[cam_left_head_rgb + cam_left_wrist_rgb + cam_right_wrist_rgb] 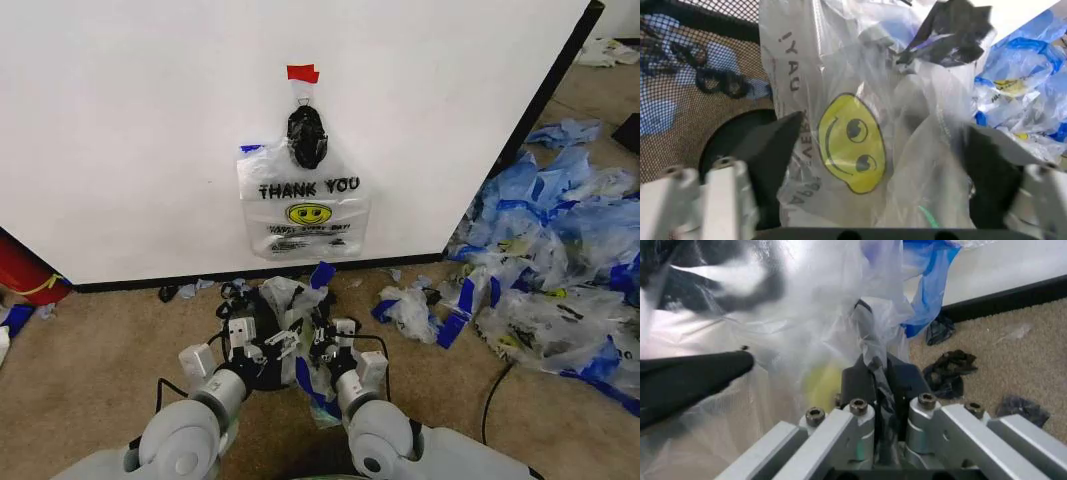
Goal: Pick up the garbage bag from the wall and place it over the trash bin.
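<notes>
Plastic: thin clear garbage bag (pixel 853 145) with yellow smiley, draped at the small round black mesh trash bin (pixel 262 345), below the white wall (pixel 120 130); a second printed bag (pixel 305 212) hangs there under red tape (pixel 302 73)

Left gripper (pixel 248 335): low at the bin; jaws spread wide, film between them, nothing pinched

Right gripper (pixel 325 350): beside it; fingers closed on a fold of film

Risk: film could slip or tear if the pinch tugs sideways; mouth may miss the rim

Bag heap (pixel 560 270) — blue-and-clear, spread over carpet (pixel 90 350) at right. Black bundle (pixel 307 137) under red tape (pixel 302 73). Red object (pixel 22 272) at left edge. Dark scraps (pixel 945 371) near baseboard. Black cable (pixel 495 395) on carpet.
</notes>
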Robot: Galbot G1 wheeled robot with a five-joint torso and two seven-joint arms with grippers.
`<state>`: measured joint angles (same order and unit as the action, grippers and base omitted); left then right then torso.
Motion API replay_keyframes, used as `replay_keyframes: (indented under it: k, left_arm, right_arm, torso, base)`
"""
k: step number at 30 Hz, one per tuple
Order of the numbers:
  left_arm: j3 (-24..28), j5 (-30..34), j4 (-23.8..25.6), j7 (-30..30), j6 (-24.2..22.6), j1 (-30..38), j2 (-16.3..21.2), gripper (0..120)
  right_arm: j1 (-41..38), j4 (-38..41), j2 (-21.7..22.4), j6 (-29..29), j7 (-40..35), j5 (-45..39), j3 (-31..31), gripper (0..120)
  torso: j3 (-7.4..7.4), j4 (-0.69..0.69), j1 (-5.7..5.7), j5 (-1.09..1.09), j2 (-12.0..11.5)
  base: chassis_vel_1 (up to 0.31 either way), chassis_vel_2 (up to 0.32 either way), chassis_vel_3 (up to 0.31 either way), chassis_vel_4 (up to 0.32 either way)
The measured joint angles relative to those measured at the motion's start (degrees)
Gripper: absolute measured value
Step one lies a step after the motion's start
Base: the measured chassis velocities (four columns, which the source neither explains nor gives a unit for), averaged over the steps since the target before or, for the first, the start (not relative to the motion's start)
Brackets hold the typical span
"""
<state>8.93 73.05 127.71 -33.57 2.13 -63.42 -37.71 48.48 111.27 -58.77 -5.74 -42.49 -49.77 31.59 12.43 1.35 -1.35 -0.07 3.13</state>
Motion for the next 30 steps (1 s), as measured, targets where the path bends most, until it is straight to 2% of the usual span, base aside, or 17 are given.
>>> replay_keyframes:
  k: [5, 6, 9, 11, 13, 16, 17, 21, 30]
  left_arm:
    - [0.1, -0.45, -0.69, 0.17, 0.45, 0.19, -0.54, 62]
    - [-0.05, -0.6, -0.75, 0.23, 0.6, 0.08, -0.54, 53]
    - [-0.49, -0.95, -0.75, 0.31, 0.79, -0.31, -0.51, 41]
    - [-0.59, -0.99, -0.73, 0.32, 0.82, -0.42, -0.48, 41]
    - [-1.22, -1.05, -0.3, 0.33, 0.97, -0.97, -0.09, 29]
    - [-2.12, -1.05, 0.51, 0.33, 1.1, -1.8, 0.44, 19]
    - [-2.12, -1.05, 0.51, 0.33, 1.1, -1.8, 0.44, 19]
    - [-3.71, -1.1, 1.42, 0.32, 1.43, -3.2, 1.2, 3]
    - [-6.01, -1.85, 2.12, -0.3, 2.03, -5.33, 1.78, 0]
  right_arm:
    - [0.17, -0.01, 0.25, -0.15, 0.16, 0.24, -0.16, 0]
    - [0.26, -0.04, 0.33, -0.2, 0.24, 0.31, -0.31, 0]
    - [0.49, -0.11, 0.32, -0.29, 0.3, 0.43, -0.73, 0]
    - [0.53, -0.11, 0.31, -0.29, 0.3, 0.45, -0.8, 0]
    - [0.93, -0.09, 0.28, -0.41, 0.32, 0.5, -1.32, 0]
    - [1.65, 0.22, 0.44, -0.6, 0.5, 0.51, -2.3, 0]
    - [1.65, 0.22, 0.44, -0.6, 0.5, 0.51, -2.3, 0]
    - [3.15, 1.15, 0.82, -0.87, 0.82, 0.51, -4.19, 0]
    - [5.17, 2.5, 1.57, -0.94, 1.24, 0.42, -6.77, 0]
  torso:
    - [0.0, 0.0, 0.0, 0.0, 0.0]
    - [0.0, 0.0, 0.0, 0.0, 0.0]
    - [0.0, 0.0, 0.0, 0.0, 0.0]
    - [0.0, 0.0, 0.0, 0.0, 0.0]
    - [0.0, 0.0, 0.0, 0.0, 0.0]
    - [0.0, 0.0, 0.0, 0.0, 0.0]
    - [0.0, 0.0, 0.0, 0.0, 0.0]
    - [0.0, 0.0, 0.0, 0.0, 0.0]
    - [0.0, 0.0, 0.0, 0.0, 0.0]
  base:
    - [0.0, 0.0, 0.0, 0.0]
    - [0.0, 0.0, 0.0, 0.0]
    - [0.0, 0.0, 0.0, 0.0]
    - [0.0, 0.0, 0.0, 0.0]
    - [0.0, 0.0, 0.0, 0.0]
    - [0.0, 0.0, 0.0, 0.0]
    - [0.0, 0.0, 0.0, 0.0]
    - [0.0, 0.0, 0.0, 0.0]
    - [0.0, 0.0, 0.0, 0.0]
